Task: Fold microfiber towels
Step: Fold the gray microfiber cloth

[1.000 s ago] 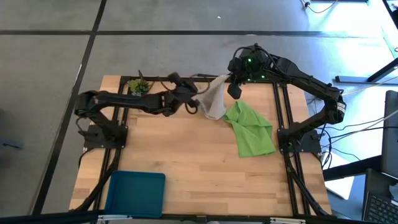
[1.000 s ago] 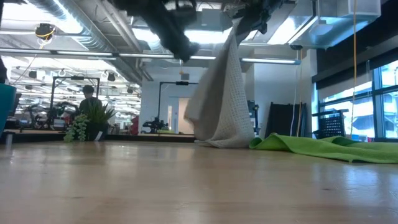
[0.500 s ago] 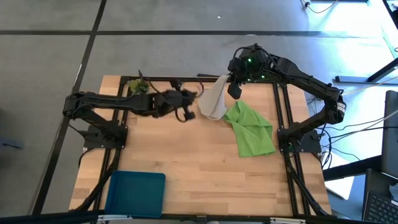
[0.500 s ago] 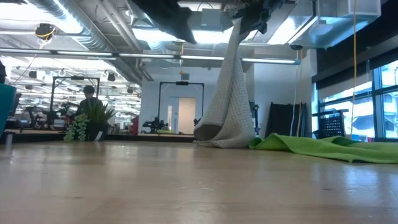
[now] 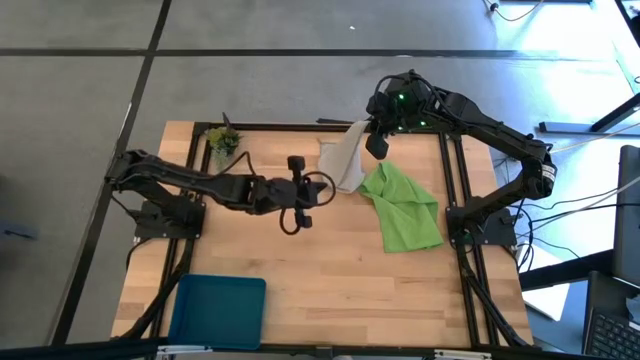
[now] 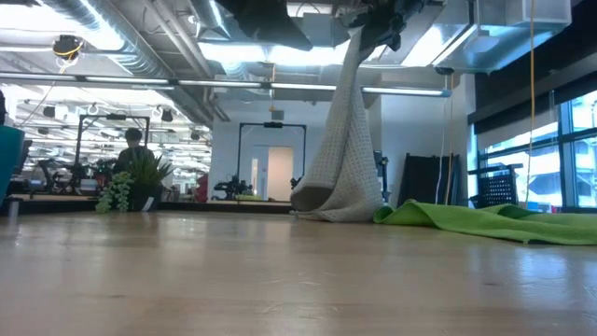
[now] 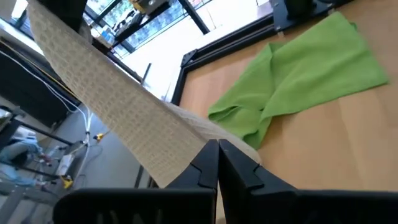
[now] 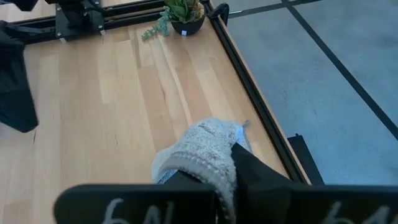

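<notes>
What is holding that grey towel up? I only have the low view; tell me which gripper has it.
Observer: The right gripper is shut on the grey towel, holding one end up near the far edge of the table.
Operator: Report the left gripper.
Observer: The left gripper is shut and empty. It is over the middle of the table, pointing toward the grey towel and the green towel.
</notes>
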